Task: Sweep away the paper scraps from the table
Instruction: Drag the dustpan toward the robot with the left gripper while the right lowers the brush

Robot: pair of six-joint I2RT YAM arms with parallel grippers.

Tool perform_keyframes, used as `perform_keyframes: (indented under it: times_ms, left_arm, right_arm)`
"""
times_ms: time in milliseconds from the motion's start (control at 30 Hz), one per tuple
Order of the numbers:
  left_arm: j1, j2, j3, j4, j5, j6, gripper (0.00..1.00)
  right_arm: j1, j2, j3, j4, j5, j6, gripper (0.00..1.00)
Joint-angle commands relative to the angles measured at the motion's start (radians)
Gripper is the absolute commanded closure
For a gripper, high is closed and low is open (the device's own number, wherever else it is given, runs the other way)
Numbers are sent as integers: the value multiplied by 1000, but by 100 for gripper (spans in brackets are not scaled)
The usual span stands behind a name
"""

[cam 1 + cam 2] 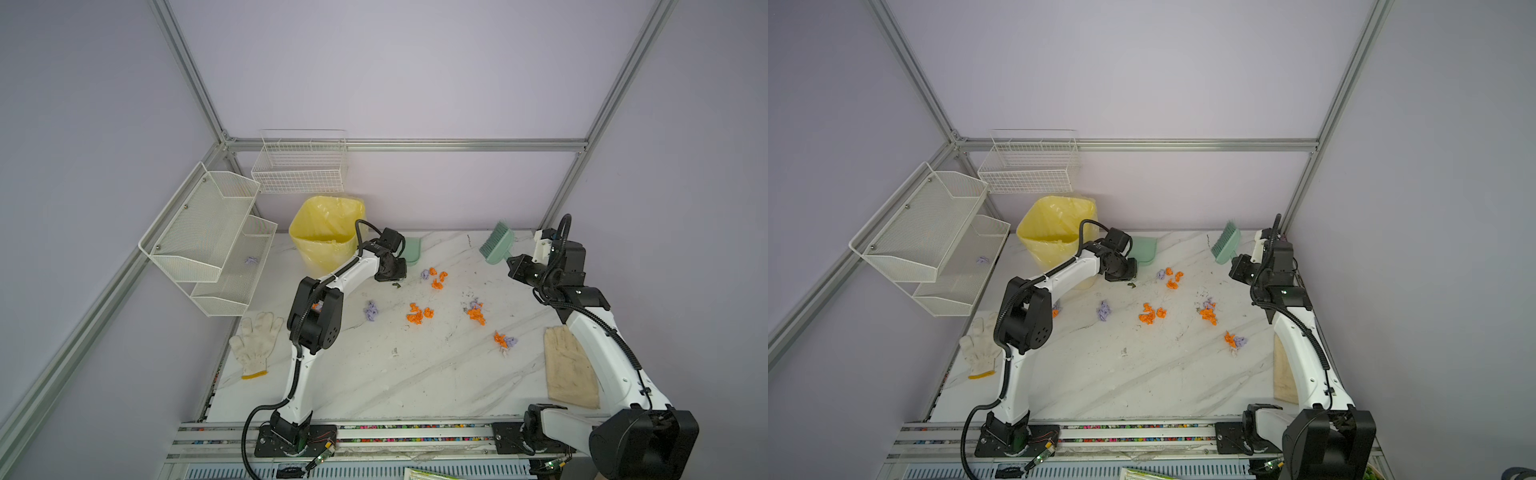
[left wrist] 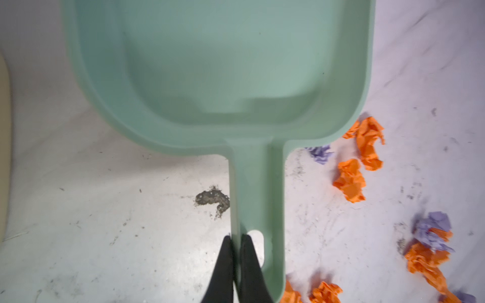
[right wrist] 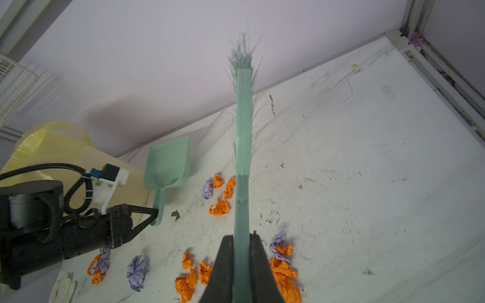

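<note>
A: What is the biggest thing there?

B: The white marble table (image 1: 374, 382). It fills the floor of both top views, with many scuff marks on it. At its far left corner stands a yellow bin (image 1: 324, 237).

A: And the arms?

B: The left gripper (image 2: 236, 237) is clenched on one side edge of the handle of a green dustpan (image 2: 223, 65). The pan is just beside the bin, and its open mouth faces the back wall. The right gripper (image 3: 242, 237) is closed tight on the handle of a green brush (image 3: 244, 118). In the top views this brush is at the far right of the table, well apart from the dustpan.

A: Where are the paper scraps (image 1: 419, 313)?

B: They lie on the table in small groups of orange and lilac, between the two arms. One group (image 1: 434, 277) is just beside the dustpan handle. One lilac wad (image 1: 371, 311) lies alone, nearer the left arm. Two mixed groups are to the right of the middle. The pan holds no scrap.

A: Anything smaller?

B: A dark speck (image 2: 212, 200) touches the handle's edge in the left wrist view.
</note>
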Motion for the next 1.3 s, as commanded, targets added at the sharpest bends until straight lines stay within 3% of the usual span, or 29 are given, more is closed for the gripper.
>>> perform_keyframes:
  times_ms: [0,433,833,1033,1267]
  left_arm:
    - [-15,-115,27,17,50,-9,100]
    - [-83,-300,-80,-102,115,22,100]
    - [-115,-562,-326,-275,79,37,100]
    - [-131,-690,-430,-330,60,19,100]
    - [-159,-830,-607,-336,33,-13,100]
  right_arm:
    - [-4,6,41,-36,35,-28,100]
    - [15,5,65,-109,26,-57,100]
    - [197,63,84,-193,182,-88,100]
    - [290,130,187,-260,263,-143,100]
    - [356,134,185,-238,289,-150,100]
